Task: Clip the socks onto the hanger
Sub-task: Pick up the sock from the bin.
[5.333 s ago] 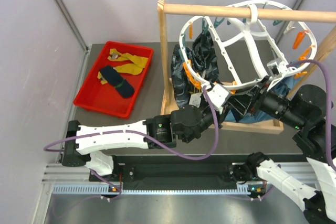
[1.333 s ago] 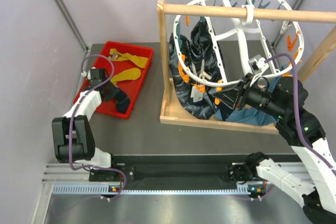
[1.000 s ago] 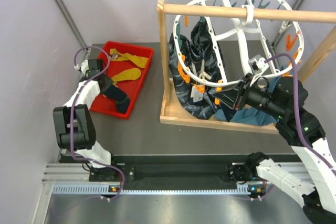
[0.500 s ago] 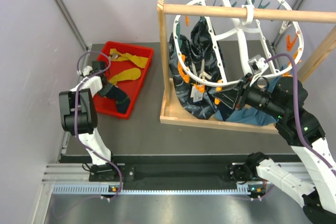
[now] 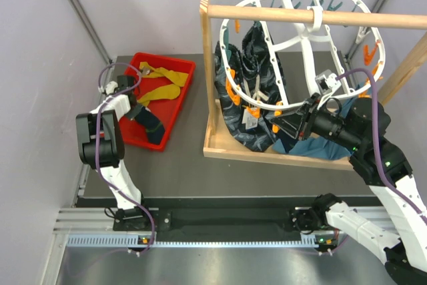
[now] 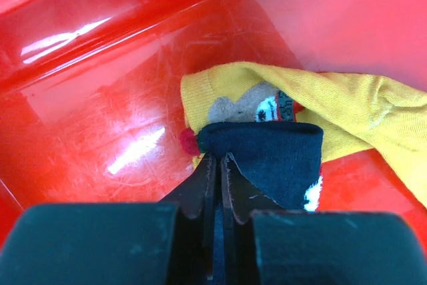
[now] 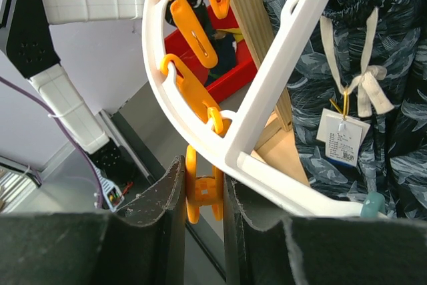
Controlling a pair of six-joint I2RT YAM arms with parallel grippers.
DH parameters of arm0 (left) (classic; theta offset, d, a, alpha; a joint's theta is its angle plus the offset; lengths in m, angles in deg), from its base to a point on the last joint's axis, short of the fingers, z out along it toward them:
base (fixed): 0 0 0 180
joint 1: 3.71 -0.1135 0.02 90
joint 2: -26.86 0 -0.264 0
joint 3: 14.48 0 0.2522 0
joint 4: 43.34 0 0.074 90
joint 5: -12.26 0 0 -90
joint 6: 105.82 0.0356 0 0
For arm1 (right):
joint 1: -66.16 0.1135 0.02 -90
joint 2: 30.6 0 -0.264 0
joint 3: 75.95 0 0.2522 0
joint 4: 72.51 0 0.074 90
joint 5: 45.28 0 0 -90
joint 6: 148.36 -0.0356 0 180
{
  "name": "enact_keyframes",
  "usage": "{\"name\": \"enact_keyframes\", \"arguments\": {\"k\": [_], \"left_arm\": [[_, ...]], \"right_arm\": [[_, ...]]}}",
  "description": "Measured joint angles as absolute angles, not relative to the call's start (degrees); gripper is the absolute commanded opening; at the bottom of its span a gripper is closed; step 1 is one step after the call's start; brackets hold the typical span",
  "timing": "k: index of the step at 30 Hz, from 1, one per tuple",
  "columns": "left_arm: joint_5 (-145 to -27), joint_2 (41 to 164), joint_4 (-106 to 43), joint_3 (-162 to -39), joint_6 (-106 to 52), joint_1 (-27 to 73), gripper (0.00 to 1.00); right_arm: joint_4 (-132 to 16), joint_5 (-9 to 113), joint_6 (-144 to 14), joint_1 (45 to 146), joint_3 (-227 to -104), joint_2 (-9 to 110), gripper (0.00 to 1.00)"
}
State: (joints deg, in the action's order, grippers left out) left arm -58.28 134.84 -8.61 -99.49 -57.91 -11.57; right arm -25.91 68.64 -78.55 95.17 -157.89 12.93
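We see the left gripper (image 6: 215, 157) down inside the red tray (image 5: 180, 105), which sits on the counter (image 5: 173, 178) at the upper left of the top view. In the left wrist view its fingers (image 6: 197, 188) are drawn together to a thin slit, and they pinch the near edge of the navy sock (image 6: 267, 158). That sock lies partly over the yellow sock (image 6: 347, 108), whose cuff end with a small bear face peeks out just above the fingertips. The yellow fabric trails off toward the right edge of that frame. Both socks rest on the tray's glossy floor.

At the upper right of the top view, the hanger (image 5: 303, 38) hangs by its hook from the rod of the wooden rack (image 5: 267, 13), tilted so its oval frame faces us. Orange and teal pegs dot its rim. A dark patterned cloth (image 5: 257, 58) hangs behind the left half of the frame, and a teal-blue cloth (image 5: 327, 146) lies on the rack's base.

The right gripper (image 7: 201, 173) is up at the lower rim of the hanger. Its fingers (image 7: 170, 198) close from both sides on an orange peg (image 7: 200, 195) that dangles from the white rim, touching it left and right. Three more orange pegs sit higher along the same rim, at the upper left of the right wrist view.
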Motion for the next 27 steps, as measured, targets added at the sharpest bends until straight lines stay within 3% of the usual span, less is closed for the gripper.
{"name": "enact_keyframes", "arguments": {"k": [17, 27], "left_arm": [[-63.50, 119.56, -8.74, -99.57, -53.21, -11.54, 0.00], [-90.80, 102.56, -17.22, -91.20, -51.33, -10.69, 0.00]], "right_arm": [[-27.04, 69.25, -79.22, 95.15, -157.19, 13.12, 0.00], [-27.09, 69.49, -79.16, 95.15, -157.19, 14.44, 0.00]]}}
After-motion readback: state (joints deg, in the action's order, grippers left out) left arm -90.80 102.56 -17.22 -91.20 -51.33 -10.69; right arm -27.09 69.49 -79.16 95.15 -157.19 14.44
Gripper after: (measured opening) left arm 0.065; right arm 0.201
